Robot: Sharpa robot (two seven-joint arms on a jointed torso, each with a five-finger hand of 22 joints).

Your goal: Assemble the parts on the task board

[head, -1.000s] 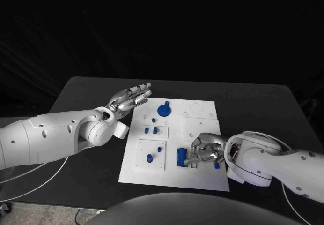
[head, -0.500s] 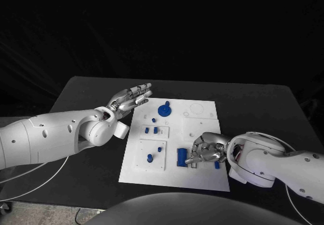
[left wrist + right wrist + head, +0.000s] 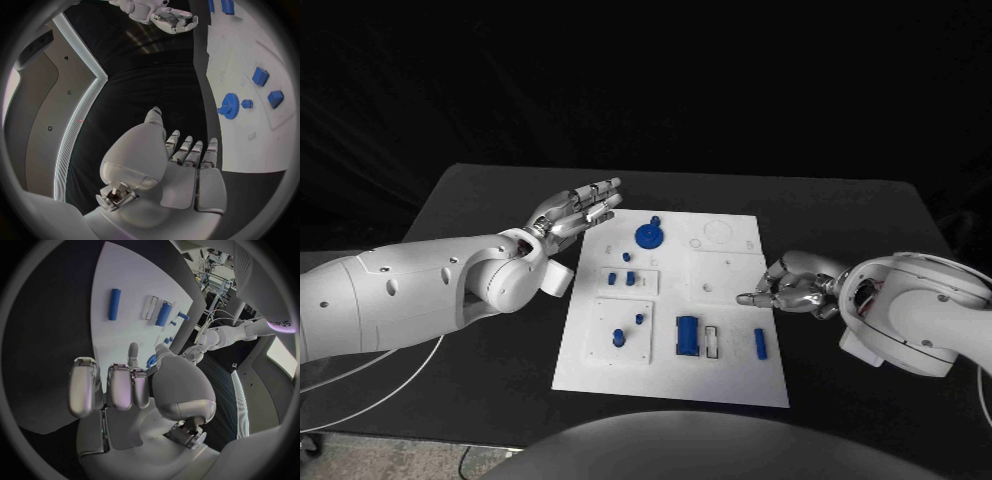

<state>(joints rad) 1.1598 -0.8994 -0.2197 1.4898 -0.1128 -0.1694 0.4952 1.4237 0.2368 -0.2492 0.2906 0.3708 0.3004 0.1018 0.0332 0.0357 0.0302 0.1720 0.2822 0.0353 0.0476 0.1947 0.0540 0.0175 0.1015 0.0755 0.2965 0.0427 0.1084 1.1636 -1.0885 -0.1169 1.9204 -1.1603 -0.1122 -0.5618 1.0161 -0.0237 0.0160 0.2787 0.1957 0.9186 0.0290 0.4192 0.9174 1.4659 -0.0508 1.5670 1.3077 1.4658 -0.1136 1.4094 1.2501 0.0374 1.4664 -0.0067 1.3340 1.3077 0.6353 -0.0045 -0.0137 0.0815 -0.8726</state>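
Now, in the head view, the task board (image 3: 733, 375) lies in the middle of the black surface (image 3: 473, 200). On the board, a blue gear part (image 3: 649, 236) stands near 12 o'clock, two small blue blocks (image 3: 623, 277) lie at the middle left, and two blue pegs (image 3: 630, 328) stand in a square plate toward 8 o'clock. A long blue block (image 3: 688, 335) lies near 6 o'clock, just beside a white slot, and a thin blue bar (image 3: 760, 343) lies toward 5 o'clock. The left robot hand (image 3: 574, 213) hovers at the board's 10 o'clock corner, released, with the fingers stretched out and holding nothing. The right robot hand (image 3: 790, 289) is at the board's 3 o'clock edge, with the fingers loosely curled; I see nothing in it.

In the left wrist view, the left robot hand (image 3: 181, 165) is flat and empty over the dark surface, and the gear part (image 3: 229, 106) and the blocks (image 3: 260, 76) lie on the board beyond it. The right robot hand (image 3: 169, 19) appears far off.

In the right wrist view, the right robot hand (image 3: 119, 390) has its fingers apart and empty, at the board's edge. The thin bar (image 3: 114, 304) and the long block (image 3: 164, 313) lie on the board (image 3: 125, 270) beyond it.
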